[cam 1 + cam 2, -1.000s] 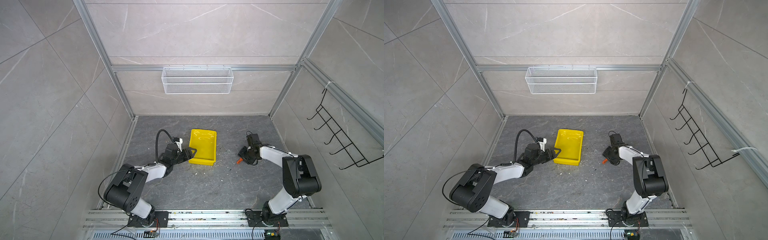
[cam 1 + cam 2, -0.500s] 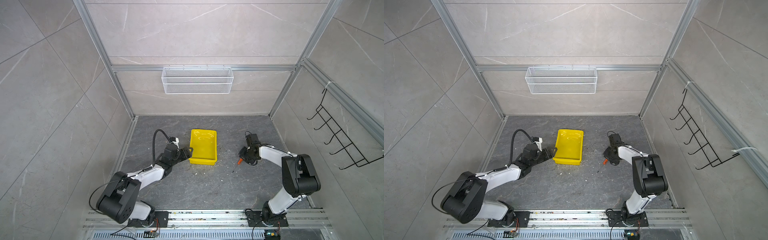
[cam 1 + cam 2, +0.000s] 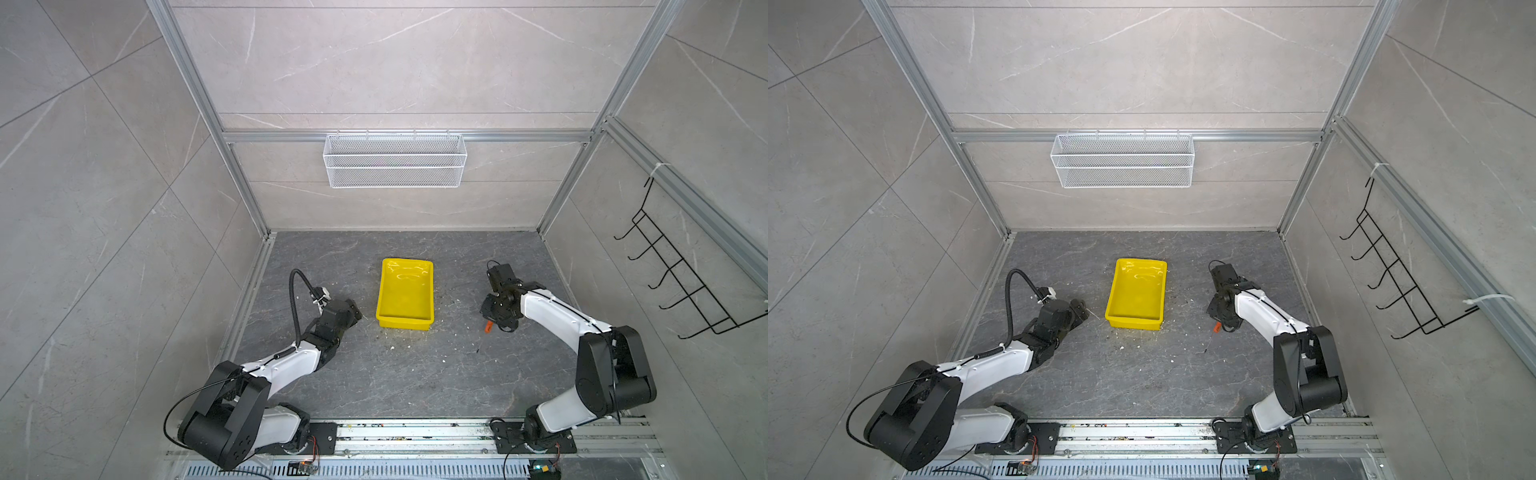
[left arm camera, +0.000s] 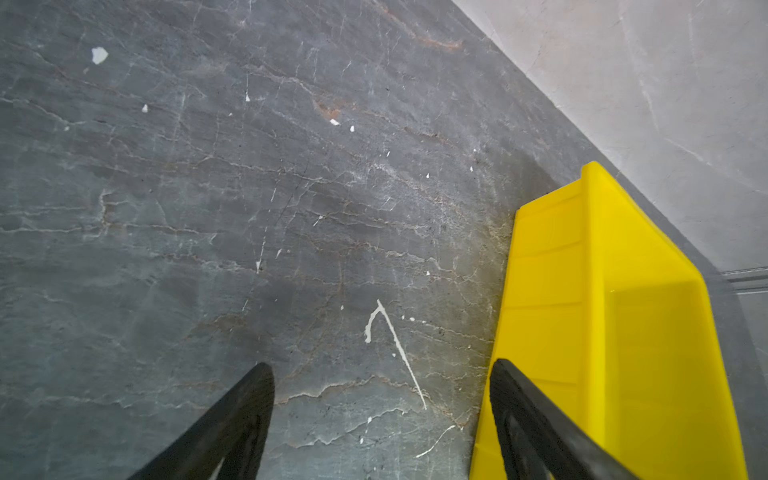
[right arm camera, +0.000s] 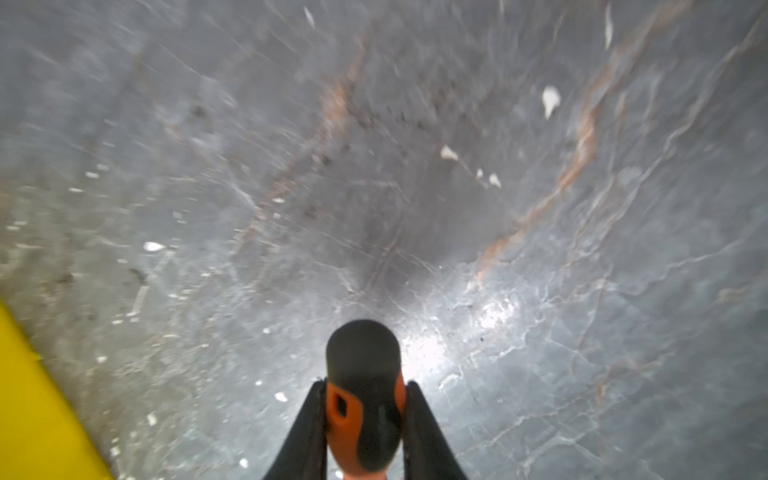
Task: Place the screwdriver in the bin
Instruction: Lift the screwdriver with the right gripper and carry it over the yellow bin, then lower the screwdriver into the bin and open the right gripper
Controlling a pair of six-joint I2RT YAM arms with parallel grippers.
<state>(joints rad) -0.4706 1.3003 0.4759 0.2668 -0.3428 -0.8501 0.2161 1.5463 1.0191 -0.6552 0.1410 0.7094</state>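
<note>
**Grip made on the right, support withdrawn on the left**

Shut since a second ago, the right gripper (image 5: 363, 384) now pinches the small slim screwdriver with an orange-and-black handle and thin dark shaft (image 5: 361, 415). Its black fingers press on either side of the handle, and the black butt pokes past their tips. In a top view the screwdriver (image 3: 488, 327) sits right of centre, its shaft slanting toward the near side over the dark grey stone-patterned floor (image 3: 395, 374). Whether the tip has left the floor I cannot tell.

Level with it on the left, the left gripper (image 4: 380, 370) has backed off the shallow glossy yellow plastic bin (image 3: 404, 323). Its jaws stand partly apart and empty, close to the bin's near-left corner but seemingly clear of it. The bin lies between the two arms with nothing in it. Far off, on the back wall, hangs a white wire mesh basket (image 3: 395, 166), which has no part in this.

My reading of the risks:
- The rounded handle could swivel or slip in so narrow a pinch during the swing left.
- Carried low, the shaft could catch the bin's right rim and shove the unbraced bin aside.
- Released early, the screwdriver would land on the floor.
</note>
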